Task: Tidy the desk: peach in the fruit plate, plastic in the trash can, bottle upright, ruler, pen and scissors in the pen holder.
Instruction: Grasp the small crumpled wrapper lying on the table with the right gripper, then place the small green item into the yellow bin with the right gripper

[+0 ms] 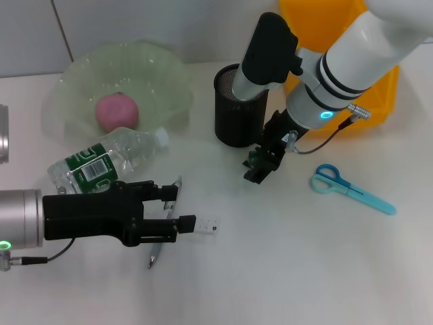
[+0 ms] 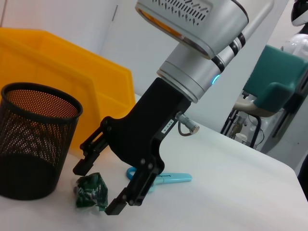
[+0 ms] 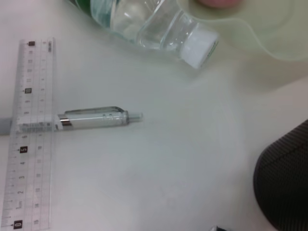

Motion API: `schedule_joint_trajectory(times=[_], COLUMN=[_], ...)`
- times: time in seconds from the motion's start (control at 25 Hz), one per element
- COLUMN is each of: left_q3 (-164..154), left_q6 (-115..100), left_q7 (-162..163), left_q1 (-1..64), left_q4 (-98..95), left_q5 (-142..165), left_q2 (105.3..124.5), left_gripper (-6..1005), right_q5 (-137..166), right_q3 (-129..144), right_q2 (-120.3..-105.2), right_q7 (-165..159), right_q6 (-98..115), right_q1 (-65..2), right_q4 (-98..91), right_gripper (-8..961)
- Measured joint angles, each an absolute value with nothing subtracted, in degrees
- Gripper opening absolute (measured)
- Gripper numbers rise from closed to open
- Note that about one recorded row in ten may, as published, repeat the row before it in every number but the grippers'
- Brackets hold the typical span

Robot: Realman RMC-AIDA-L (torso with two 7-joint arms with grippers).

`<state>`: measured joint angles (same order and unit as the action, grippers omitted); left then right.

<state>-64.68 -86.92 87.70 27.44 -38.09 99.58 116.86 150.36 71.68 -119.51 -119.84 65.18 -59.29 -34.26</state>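
Plastic (image 2: 91,191) disposal is the step in hand. The right gripper (image 2: 98,185) is hanging over the crumpled green plastic, jaws spread with one finger on each side and not yet closing on it; the scrap is lying on the desk (image 1: 284,271) just beside the black mesh pen holder (image 1: 238,108). The next move is calling for a short descent, a firm closure, then a lift and carry to the yellow bin (image 1: 358,68) behind the holder (judged to be the trash can).

The left gripper (image 1: 177,213) is sitting low over the ruler (image 3: 29,134) and pen (image 3: 94,118), jaws apart and holding nothing. The peach (image 1: 116,112) is already resting in the fruit plate (image 1: 162,74). The bottle (image 1: 108,162) is lying on its side against the plate's near rim, and the scissors (image 1: 350,188) are lying on the desk well apart from the holder.
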Motion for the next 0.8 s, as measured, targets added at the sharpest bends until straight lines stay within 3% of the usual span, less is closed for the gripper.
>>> schedule_joint_trajectory(times=[0.52, 0.8], left_q3=[-64.69, -64.69], left_q6=[-87.01, -87.01], left_q7=[87.88, 87.89], left_q1=[27.71, 27.74], left_q4=[-38.07, -38.15], left_q5=[99.51, 99.31], left_q2=[116.99, 116.85], left_gripper=[784, 784], right_q5=[150.02, 149.92], right_q3=[72.02, 72.08], right_q2=[-119.53, -119.58], right_q7=[-119.38, -119.51], right_q6=[62.26, 62.39], right_q1=[-59.84, -59.66], right_q4=[-31.49, -31.63], right_gripper=[741, 589])
